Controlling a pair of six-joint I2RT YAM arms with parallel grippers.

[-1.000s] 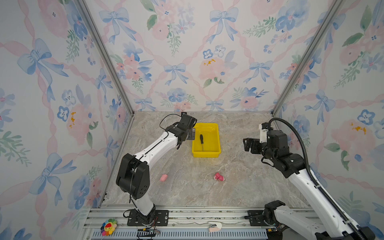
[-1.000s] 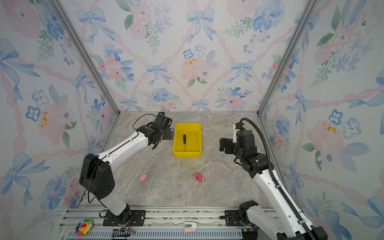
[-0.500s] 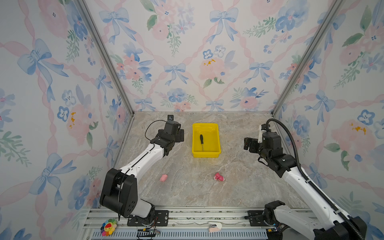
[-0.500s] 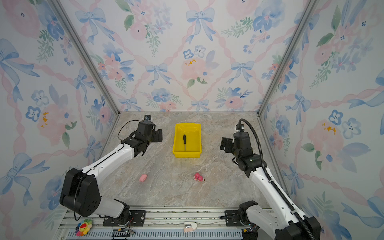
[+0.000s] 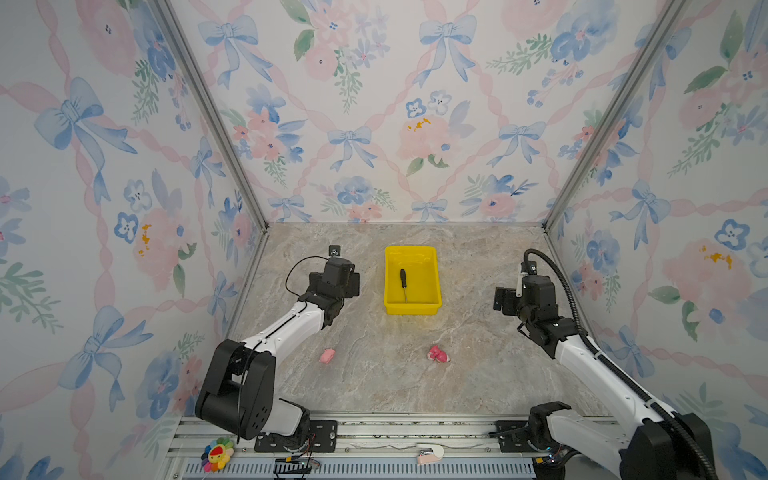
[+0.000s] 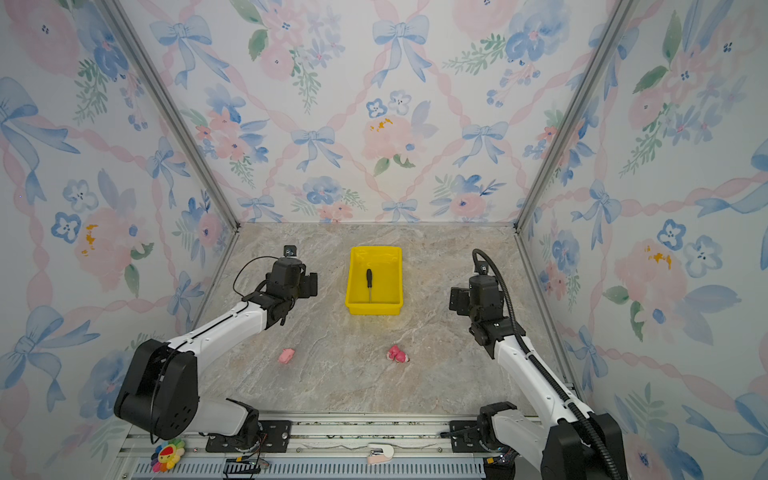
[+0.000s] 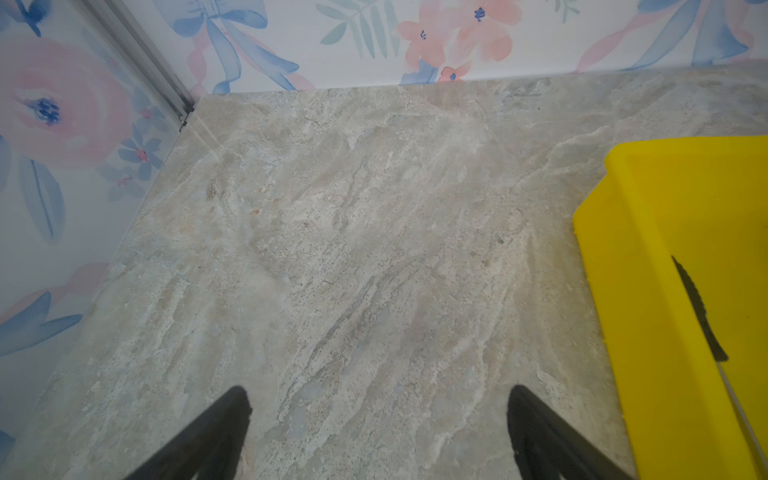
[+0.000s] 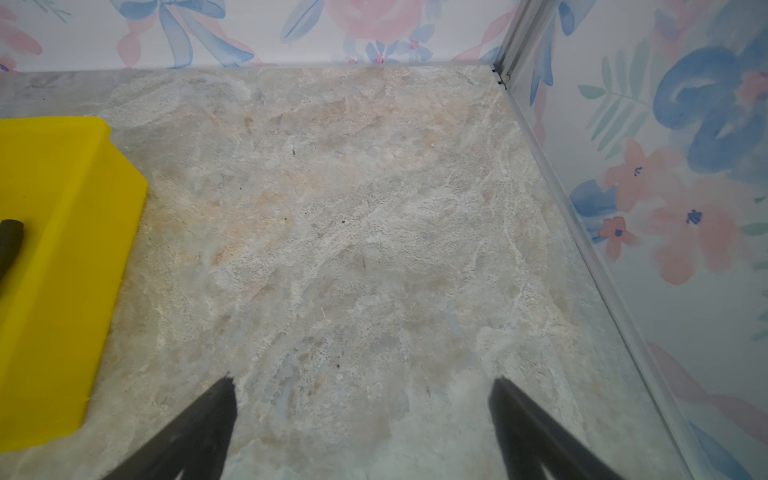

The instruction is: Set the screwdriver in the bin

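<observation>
The screwdriver (image 5: 403, 283) (image 6: 369, 283), black handle and thin silver shaft, lies inside the yellow bin (image 5: 432, 266) (image 6: 397, 266) at the back middle of the table. In the left wrist view the screwdriver (image 7: 700, 309) rests in the bin (image 7: 648, 316). The right wrist view shows only the handle's end (image 8: 10, 241) in the bin (image 8: 70, 266). My left gripper (image 5: 348, 280) (image 7: 376, 401) hangs open and empty to the left of the bin. To the bin's right my right gripper (image 5: 505, 299) (image 8: 361, 392) is open and empty as well.
Two small pink objects (image 5: 327, 355) (image 5: 437, 354) lie on the marble table in front of the bin. Floral walls enclose the table on three sides. A metal rail (image 5: 374, 432) carrying the arm bases runs along the front edge.
The left arm has pulled back from the bin's left rim toward the left and front. The right arm has shifted slightly. The screwdriver has stayed in the bin.
</observation>
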